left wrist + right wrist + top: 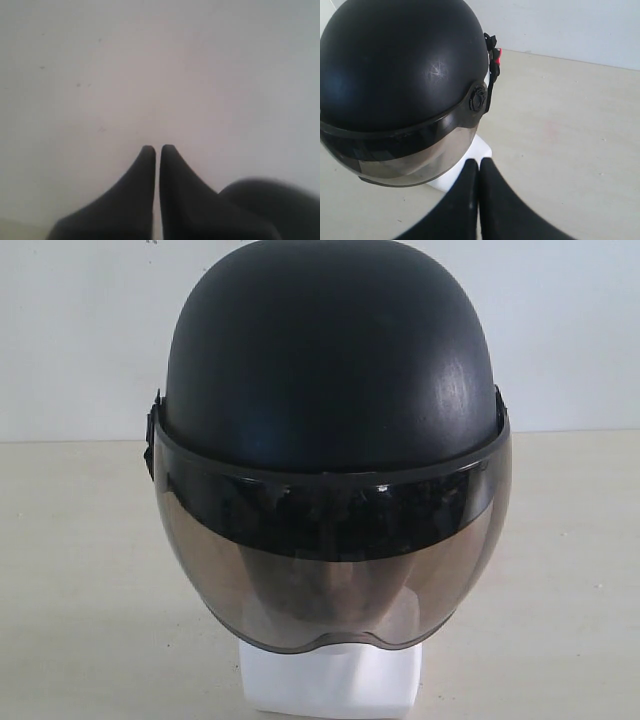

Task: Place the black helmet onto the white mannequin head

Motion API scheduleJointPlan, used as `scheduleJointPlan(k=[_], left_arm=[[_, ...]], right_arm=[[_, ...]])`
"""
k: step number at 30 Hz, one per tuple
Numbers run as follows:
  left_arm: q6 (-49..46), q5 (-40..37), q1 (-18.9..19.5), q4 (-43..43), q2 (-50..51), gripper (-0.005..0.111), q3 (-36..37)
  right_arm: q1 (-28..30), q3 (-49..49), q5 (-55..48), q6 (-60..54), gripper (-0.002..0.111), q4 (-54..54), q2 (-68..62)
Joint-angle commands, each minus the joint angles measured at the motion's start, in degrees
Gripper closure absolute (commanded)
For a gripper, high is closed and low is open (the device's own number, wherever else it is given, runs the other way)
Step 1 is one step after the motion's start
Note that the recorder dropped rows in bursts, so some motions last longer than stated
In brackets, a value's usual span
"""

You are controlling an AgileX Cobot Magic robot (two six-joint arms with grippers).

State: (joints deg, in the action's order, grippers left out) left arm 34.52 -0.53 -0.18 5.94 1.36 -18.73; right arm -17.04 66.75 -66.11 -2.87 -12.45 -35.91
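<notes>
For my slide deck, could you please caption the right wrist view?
Black helmet seated on white mannequin head, visor down; shut right end effector in foreground.

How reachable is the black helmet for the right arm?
Probably reachable: the right gripper, jaws shut, hangs beside the black helmet on the white mannequin head, with nothing between them. It must open first.

Carrier: table, pale beige, matte and flat.
Far edge: meets a plain white wall along a straight line.
Surface marks: a few faint specks, seen from the right wrist view.
Standing on it: white mannequin head, upright, blocky neck base flat against the table.
Place: middle of the exterior view, near the lower edge.
Shadow: soft and grey, close around the neck base.
</notes>
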Motion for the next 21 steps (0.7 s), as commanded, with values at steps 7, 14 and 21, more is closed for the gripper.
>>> scheduleJointPlan(k=[7,14,21], left_arm=[[-29.03,-6.43,-0.36,-2.94,-1.36,0.102,10.78],[-30.1,-7.99,-0.25,-6.81,-1.36,0.102,15.08],[-28.94,-10.45,-0.25,-10.2,-1.36,0.102,17.33]], right_arm=[[-0.07,-0.13,0.47,-0.22,0.108,-0.18,0.23],[-0.07,-0.13,0.47,-0.22,0.108,-0.18,0.23],[-0.07,-0.13,0.47,-0.22,0.108,-0.18,0.23]])
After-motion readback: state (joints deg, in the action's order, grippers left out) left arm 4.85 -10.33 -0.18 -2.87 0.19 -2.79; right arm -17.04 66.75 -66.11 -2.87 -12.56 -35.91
